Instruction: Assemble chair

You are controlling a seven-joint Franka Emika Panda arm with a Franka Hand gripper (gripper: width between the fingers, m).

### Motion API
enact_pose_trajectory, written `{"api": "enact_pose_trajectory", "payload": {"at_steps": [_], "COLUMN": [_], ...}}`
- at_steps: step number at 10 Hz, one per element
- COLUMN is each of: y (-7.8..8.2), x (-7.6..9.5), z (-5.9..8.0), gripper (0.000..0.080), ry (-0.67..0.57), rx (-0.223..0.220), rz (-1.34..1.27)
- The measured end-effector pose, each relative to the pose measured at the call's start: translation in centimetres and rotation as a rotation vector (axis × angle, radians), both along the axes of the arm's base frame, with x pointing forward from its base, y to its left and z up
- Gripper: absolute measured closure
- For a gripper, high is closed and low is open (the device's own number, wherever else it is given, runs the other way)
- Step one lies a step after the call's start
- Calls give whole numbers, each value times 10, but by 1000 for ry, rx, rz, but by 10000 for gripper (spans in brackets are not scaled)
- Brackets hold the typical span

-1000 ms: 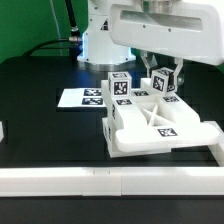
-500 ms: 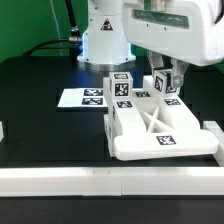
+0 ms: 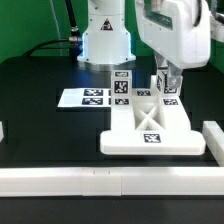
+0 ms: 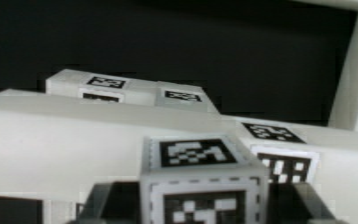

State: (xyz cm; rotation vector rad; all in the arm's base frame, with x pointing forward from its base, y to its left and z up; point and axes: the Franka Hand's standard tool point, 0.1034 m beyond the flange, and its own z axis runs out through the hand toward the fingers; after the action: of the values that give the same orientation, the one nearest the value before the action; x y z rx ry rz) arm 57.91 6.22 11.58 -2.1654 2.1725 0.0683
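Note:
The partly built chair [image 3: 150, 132] lies on the black table as a glossy white slab with a tag on top. A tagged bar [image 3: 121, 86] stands up at its far side. A second tagged leg bar [image 3: 167, 88] stands beside it on the exterior view's right. My gripper [image 3: 165, 72] comes down from above and is shut on that leg bar. In the wrist view the leg bar [image 4: 202, 175] fills the gap between my dark fingers [image 4: 115, 203], with my gripper [image 4: 201, 205] closed against its sides. The chair's white body [image 4: 87, 120] and the other tagged bar top [image 4: 105, 82] lie beyond it.
The marker board [image 3: 85, 97] lies flat behind the chair on the exterior view's left. A long white rail [image 3: 100, 181] runs along the table's front, and a white rail piece [image 3: 213, 136] stands at the exterior view's right. The robot's base [image 3: 105, 40] is at the back.
The chair has turned from a slanted pose to square with the front rail. My arm has turned with it, still gripping the leg bar.

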Motion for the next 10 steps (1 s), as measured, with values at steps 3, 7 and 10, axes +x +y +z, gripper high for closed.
{"api": "enact_pose_trajectory", "payload": {"at_steps": [3, 7, 10], "y": [7, 9, 9], "x": [-1, -1, -1], "z": [0, -1, -3], "gripper": [512, 436, 178], "ry": [17, 25, 23], "rx": [10, 25, 21], "rz": [-198, -279, -222]}}
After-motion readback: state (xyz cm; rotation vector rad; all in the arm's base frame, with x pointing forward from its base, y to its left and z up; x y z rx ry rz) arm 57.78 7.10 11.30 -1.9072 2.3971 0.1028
